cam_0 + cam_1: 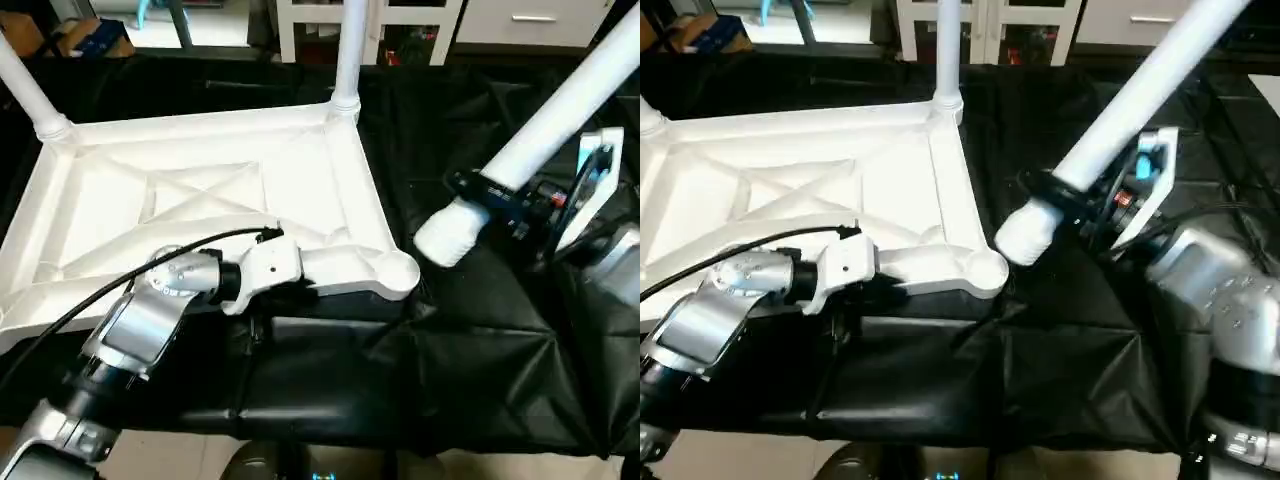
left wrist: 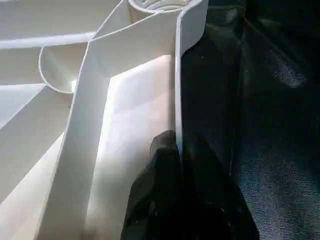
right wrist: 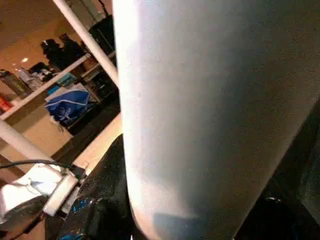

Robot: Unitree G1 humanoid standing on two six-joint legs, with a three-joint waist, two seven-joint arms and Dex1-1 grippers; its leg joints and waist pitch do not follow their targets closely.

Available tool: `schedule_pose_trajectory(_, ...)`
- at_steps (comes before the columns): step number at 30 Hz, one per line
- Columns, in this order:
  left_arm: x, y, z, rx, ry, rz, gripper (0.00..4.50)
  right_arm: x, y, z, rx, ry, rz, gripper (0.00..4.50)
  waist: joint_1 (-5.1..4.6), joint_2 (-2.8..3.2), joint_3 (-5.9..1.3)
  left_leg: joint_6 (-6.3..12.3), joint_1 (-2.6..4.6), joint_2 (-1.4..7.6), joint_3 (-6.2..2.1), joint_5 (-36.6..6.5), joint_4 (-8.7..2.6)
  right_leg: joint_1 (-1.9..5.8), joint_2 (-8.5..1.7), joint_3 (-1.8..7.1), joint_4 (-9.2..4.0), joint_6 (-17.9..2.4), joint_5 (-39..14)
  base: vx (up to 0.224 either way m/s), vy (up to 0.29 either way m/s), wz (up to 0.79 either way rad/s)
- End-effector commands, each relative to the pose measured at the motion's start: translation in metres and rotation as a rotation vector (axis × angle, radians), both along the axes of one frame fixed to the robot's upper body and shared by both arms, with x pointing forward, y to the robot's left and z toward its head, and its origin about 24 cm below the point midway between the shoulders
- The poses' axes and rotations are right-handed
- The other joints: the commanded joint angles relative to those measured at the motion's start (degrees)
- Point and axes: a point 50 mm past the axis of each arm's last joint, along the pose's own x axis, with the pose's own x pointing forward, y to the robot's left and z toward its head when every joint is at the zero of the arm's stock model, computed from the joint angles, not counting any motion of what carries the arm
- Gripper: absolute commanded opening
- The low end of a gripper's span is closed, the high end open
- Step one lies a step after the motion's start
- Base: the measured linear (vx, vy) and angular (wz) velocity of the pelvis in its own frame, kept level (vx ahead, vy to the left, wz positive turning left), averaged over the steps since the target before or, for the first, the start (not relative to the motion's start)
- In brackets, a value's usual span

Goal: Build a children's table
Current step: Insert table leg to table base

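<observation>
The table top (image 1: 190,200) is lying upside down on the black cloth (image 1: 470,340), ribbed underside facing up. Two legs are already standing upright in the far corner sockets: one at the far right corner (image 1: 349,50), one at the far left (image 1: 25,85).

The left gripper (image 2: 177,150) is pinching the near rim of the top, its fingers closed almost fully with the thin wall between them, a short way left of the empty near-right socket (image 1: 400,270). It appears to be steadying the top.

The right gripper (image 1: 1080,195) is holding a third leg (image 1: 1140,90), jaws standing about half open around the tube, close to its thick end. The leg is lying at a slant: long axis running from upper right, away from the robot, down to lower left, with the thick end (image 1: 1025,232) pointing down and toward the top.

Key relation: the thick end is hanging just right of the near-right socket, slightly above it, not touching. The right arm is the nearer one for insertion. Judgement: the leg needs tipping toward vertical and shifting left over the socket before pressing down.
</observation>
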Motion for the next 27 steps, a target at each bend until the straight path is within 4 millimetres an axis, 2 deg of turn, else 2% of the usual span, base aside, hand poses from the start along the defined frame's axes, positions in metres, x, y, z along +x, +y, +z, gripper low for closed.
schedule_pose_trajectory(1,-0.0082,-0.0007,-0.0238,0.051,0.078,0.015,0.08,0.0008,0.0008,0.0042,-0.01,0.002,0.019,1.86,-0.09,-1.39,-4.04,0.77,3.52,6.51,-3.65,-9.66,-5.22,0.66,-2.34,1.36,-2.95,-9.79,-8.06,0.0,0.0,0.0)
schedule_pose_trajectory(2,-0.0066,-0.0023,-0.0225,0.036,0.082,0.03,0.31,0.0025,0.0022,0.0055,-0.016,0.001,0.021,1.86,-0.05,-1.46,-3.99,1.08,3.68,6.52,-3.51,-8.85,-5.21,0.55,-2.25,1.36,-2.96,-9.86,-6.96,0.0,0.0,0.0)
schedule_pose_trajectory(4,-0.0063,-0.0028,-0.022,0.034,0.083,0.031,0.47,0.0034,0.0026,0.0055,-0.029,-0.004,0.017,1.86,0.21,-1.51,-3.96,1.82,3.74,6.48,-3.31,-6.96,-5.07,0.55,-2.2,1.37,-2.83,-10.25,-5.04,0.0,0.0,0.0)
schedule_pose_trajectory(7,-0.0067,-0.0036,-0.0207,0.033,0.083,0.031,0.73,0.0042,0.0032,0.0057,-0.04,-0.006,0.015,1.86,0.53,-1.45,-3.87,1.73,3.82,6.54,-3.25,-7.07,-5.16,0.51,-2.11,1.33,-2.84,-10.27,-4.98,0.0,0.0,0.0)
schedule_pose_trajectory(9,-0.007,-0.0043,-0.0196,0.039,0.066,0.025,0.73,0.0043,0.0038,0.0061,-0.044,-0.005,0.017,1.86,0.62,-1.52,-3.7,1.45,3.68,6.59,-3.36,-7.96,-5.32,0.58,-2.24,1.36,-2.96,-10.15,-6.11,0.0,0.0,0.0)
schedule_pose_trajectory(10,-0.0072,-0.0044,-0.0197,0.044,0.063,0.02,0.73,0.004,0.0041,0.0059,-0.047,-0.005,0.018,1.86,0.6,-1.43,-3.54,0.72,3.65,6.65,-3.45,-10.03,-5.53,0.54,-2.35,1.44,-3.27,-9.76,-8.77,0.0,0.0,0.0)
schedule_pose_trajectory(13,-0.0076,-0.0049,-0.02,0.047,0.068,0.015,0.73,0.0037,0.0041,0.0053,-0.055,-0.006,0.016,1.86,0.59,-1.34,-3.4,-0.54,3.68,6.69,-3.63,-11.93,-5.76,0.45,-2.45,1.49,-3.5,-9.14,-11.29,0.0,0.0,0.0)
schedule_pose_trajectory(14,-0.0079,-0.0051,-0.0202,0.049,0.07,0.013,0.73,0.0036,0.0039,0.005,-0.056,-0.006,0.014,1.86,0.59,-1.2,-3.41,-1.05,3.73,6.71,-3.66,-12.36,-5.87,0.36,-2.36,1.49,-3.54,-8.85,-11.52,0.0,0.0,0.0)
schedule_pose_trajectory(16,-0.0078,-0.0046,-0.0209,0.059,0.07,0.011,0.73,0.0036,0.0033,0.0048,-0.062,-0.009,0.01,1.86,0.56,-1.3,-3.47,-1.86,3.89,6.69,-3.58,-12.53,-5.99,0.24,-2.2,1.45,-3.51,-8.66,-10.51,0.0,0.0,0.0)
schedule_pose_trajectory(17,-0.0079,-0.0042,-0.0213,0.065,0.073,0.008,0.73,0.0039,0.003,0.0046,-0.065,-0.01,0.008,1.86,0.56,-1.3,-3.46,-1.92,3.93,6.69,-3.56,-12.32,-6.0,0.21,-2.18,1.45,-3.47,-8.69,-10.04,0.0,0.0,0.0)
schedule_pose_trajectory(18,-0.0082,-0.0036,-0.0218,0.074,0.077,0.004,0.73,0.0039,0.0028,0.0046,-0.066,-0.011,0.006,1.86,0.68,-0.95,-3.43,-2.0,3.88,6.67,-3.61,-12.02,-5.99,0.24,-2.28,1.49,-3.43,-8.74,-9.31,0.0,0.0,0.0)
schedule_pose_trajectory(19,-0.0082,-0.0034,-0.022,0.076,0.077,0.003,0.73,0.0039,0.0027,0.0045,-0.066,-0.011,0.006,1.86,0.57,-1.11,-3.49,-1.87,3.84,6.59,-3.5,-11.86,-5.96,0.3,-2.21,1.47,-3.45,-8.81,-8.78,0.0,0.0,0.0)
schedule_pose_trajectory(21,-0.008,-0.0024,-0.0224,0.085,0.081,0.005,0.46,0.0038,0.0026,0.0047,-0.068,-0.014,0.004,1.86,0.66,-1.16,-3.48,-1.42,3.78,6.61,-3.46,-11.49,-5.89,0.39,-2.37,1.54,-3.47,-9.06,-7.79,0.0,0.0,0.0)
schedule_pose_trajectory(23,-0.0071,-0.0018,-0.0219,0.09,0.083,0.011,0.38,0.004,0.0028,0.0053,-0.068,-0.017,0.002,1.86,0.8,-1.07,-3.49,-0.78,3.76,6.61,-3.38,-10.98,-5.83,0.47,-2.41,1.56,-3.48,-9.46,-6.88,0.0,0.0,0.0)
schedule_pose_trajectory(27,-0.0059,-0.0016,-0.0212,0.093,0.087,0.014,0.03,0.0047,0.003,0.0059,-0.067,-0.019,0.0,1.86,0.89,-1.12,-3.39,-0.31,3.64,6.71,-3.42,-11.09,-5.93,0.53,-2.44,1.55,-3.59,-9.76,-7.93,0.0,0.0,0.0)
